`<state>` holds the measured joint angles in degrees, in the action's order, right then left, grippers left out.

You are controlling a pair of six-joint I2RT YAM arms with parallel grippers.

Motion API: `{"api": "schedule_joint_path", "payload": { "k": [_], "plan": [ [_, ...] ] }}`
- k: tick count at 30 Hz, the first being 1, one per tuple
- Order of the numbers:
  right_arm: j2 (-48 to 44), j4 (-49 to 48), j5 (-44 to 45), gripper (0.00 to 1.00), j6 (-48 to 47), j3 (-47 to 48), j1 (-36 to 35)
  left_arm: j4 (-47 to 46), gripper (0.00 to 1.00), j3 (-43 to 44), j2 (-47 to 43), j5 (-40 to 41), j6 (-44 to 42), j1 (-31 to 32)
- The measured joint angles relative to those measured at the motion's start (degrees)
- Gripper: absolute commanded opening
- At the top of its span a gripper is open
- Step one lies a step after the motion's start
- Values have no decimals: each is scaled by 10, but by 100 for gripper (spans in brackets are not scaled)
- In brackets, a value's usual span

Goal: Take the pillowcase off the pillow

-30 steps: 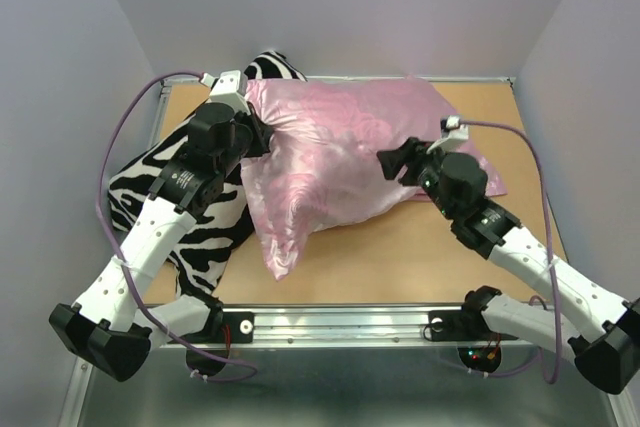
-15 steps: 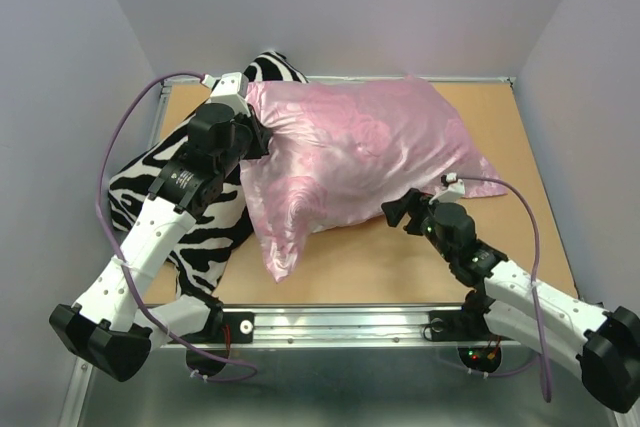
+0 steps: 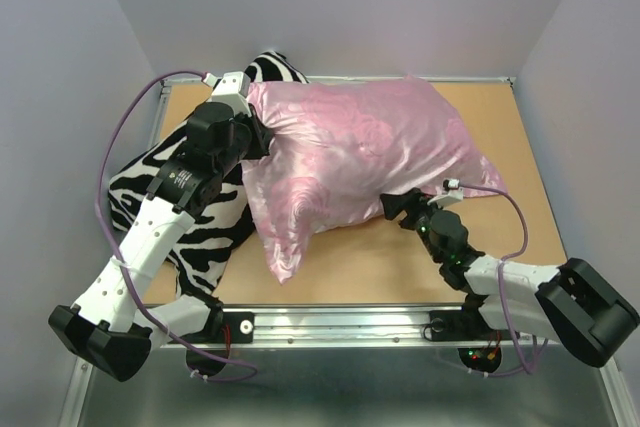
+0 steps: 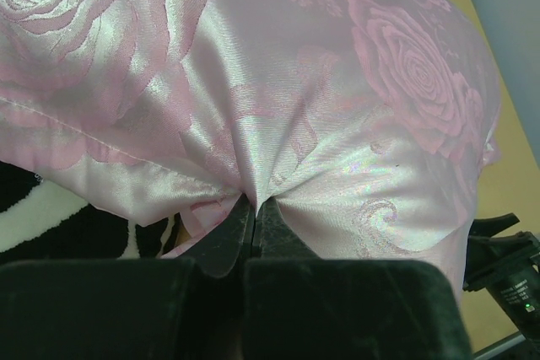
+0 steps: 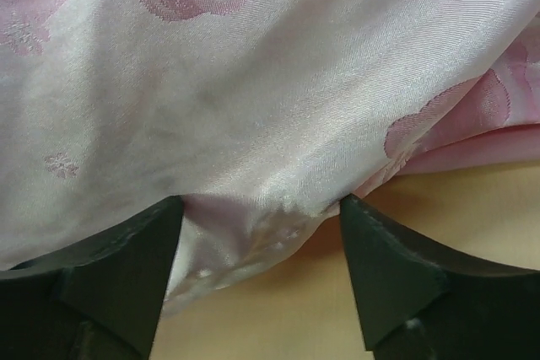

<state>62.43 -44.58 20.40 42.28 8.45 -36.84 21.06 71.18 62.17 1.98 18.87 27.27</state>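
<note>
Across the middle of the top view lies the pillowcase (image 3: 350, 162), plump and fully filled, so the pillow inside is hidden and I judge that none of it has come out yet. Its lower left corner hangs down toward the near edge of the table (image 3: 380, 257), and its upper left end overlaps a zebra-striped pillow (image 3: 215, 232) on the left side of the frame.

At the left end of the case, the left fingers (image 4: 221, 246) are pressed together on a puckered fold of satin, with creases radiating from the pinch at the bottom centre of the left wrist view.

Along the lower edge of the case, right of centre in the top view, the right fingers (image 5: 384, 263) stand wide apart. Loose cloth sags between their tips, just above the bare table, and they grip nothing.

The step in hand looks like securing a second hold. Next, the right fingers need to close on that loose hem, taking fabric only and not the filling. The case's opening is not visible, so I cannot say which way to pull.
</note>
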Motion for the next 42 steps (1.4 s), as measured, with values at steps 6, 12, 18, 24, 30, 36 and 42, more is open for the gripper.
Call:
{"api": "schedule_joint_path", "payload": {
  "k": [6,12,18,24,30,36,42],
  "plan": [
    [50,-68,16,17,-7,1,0,7,0,3,0,-1,-4,0],
    [9,-64,33,1,-31,4,0,16,0,10,0,-1,-6,0],
    [-120,72,50,1,-66,47,1,17,0,10,0,8,-14,0],
    [-224,280,58,1,-129,209,1,20,0,10,-1,15,-22,0],
    [-194,418,46,1,-186,424,3,40,0,-4,-19,22,-23,35],
    [-83,482,25,1,-216,580,5,92,0,-10,-44,12,-21,118],
    [88,502,22,0,-234,705,5,137,54,-24,-58,-21,-21,135]
  ]
}}
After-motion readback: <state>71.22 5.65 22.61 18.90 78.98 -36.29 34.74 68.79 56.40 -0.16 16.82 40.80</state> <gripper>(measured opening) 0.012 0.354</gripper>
